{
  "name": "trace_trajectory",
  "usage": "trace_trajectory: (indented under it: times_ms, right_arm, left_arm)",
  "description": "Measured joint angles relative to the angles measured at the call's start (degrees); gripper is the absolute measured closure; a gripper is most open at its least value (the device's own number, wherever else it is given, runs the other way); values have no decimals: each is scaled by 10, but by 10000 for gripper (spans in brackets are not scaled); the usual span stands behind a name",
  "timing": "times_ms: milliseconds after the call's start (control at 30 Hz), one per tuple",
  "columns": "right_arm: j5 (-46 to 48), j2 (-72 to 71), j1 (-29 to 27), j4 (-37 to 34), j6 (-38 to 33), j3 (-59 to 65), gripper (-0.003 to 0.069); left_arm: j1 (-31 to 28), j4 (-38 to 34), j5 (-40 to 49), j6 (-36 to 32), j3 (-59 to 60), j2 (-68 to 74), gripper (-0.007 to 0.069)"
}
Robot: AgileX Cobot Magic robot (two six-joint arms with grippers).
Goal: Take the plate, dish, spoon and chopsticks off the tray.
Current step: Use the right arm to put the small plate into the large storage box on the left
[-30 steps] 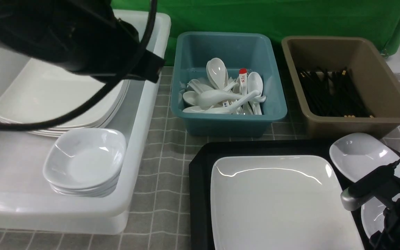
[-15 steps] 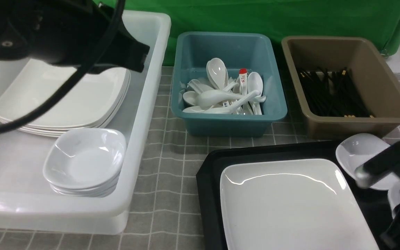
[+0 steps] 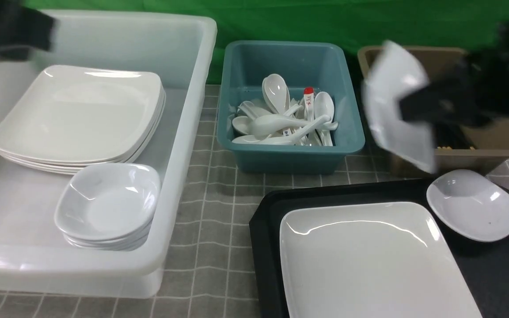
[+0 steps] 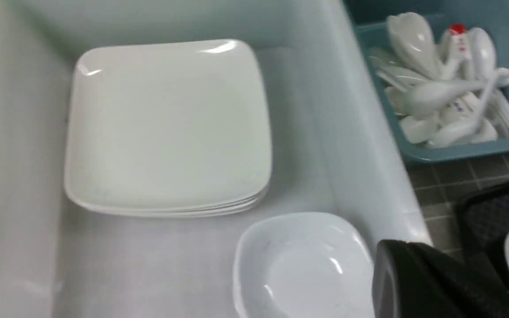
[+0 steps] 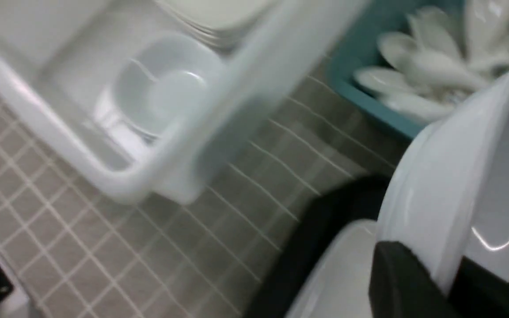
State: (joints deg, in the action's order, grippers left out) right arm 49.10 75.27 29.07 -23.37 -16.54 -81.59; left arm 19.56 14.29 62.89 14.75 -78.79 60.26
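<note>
Front: pinching a tilted dish [image 3: 391, 101] in the right gripper [image 3: 415, 108], up in the air at two o'clock, in front of the brown tub [image 3: 502, 143]. Seeing the plate [image 3: 369, 260] lying on the tray [image 3: 263, 221] at five o'clock, and a second dish [image 3: 473, 205] sitting on the tray at four o'clock.

Left wrist: holding the left gripper [image 4: 418, 282] squeezed shut, near the stacked bowls [image 4: 303, 265] in the white bin [image 4: 369, 145].

Right wrist: squeezing the dish rim between black fingers [image 5: 400, 278], above the plate.

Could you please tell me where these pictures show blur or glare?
Front view: the lifted dish and right end effector are smeared by motion, while the plate on the tray is sharp with a glare streak. Right wrist view: nearly everything is motion-blurred. Left wrist view: slightly soft.
</note>
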Motion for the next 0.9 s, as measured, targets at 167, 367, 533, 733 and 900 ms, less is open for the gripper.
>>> trace_trajectory:
  times_ms: [167, 367, 533, 733, 900]
  right_arm:
    - [-5, 167, 146, 12, -7, -168, 594]
    - [6, 353, 226, 34, -8, -360, 594]
    - [21, 481, 252, 114, -9, -478, 592]
    - [26, 540, 261, 156, -3, -505, 460]
    - [93, 535, 267, 158, 36, -526, 190]
  left_arm:
    - [-138, -69, -2, -11, 41, -36, 622]
    - [-240, -156, -27, -51, 93, -69, 622]
    - [-288, -203, -40, -95, 113, -90, 622]
    - [-298, -212, -41, -118, 114, -91, 622]
    - [-298, -249, -43, -137, 117, -91, 622]
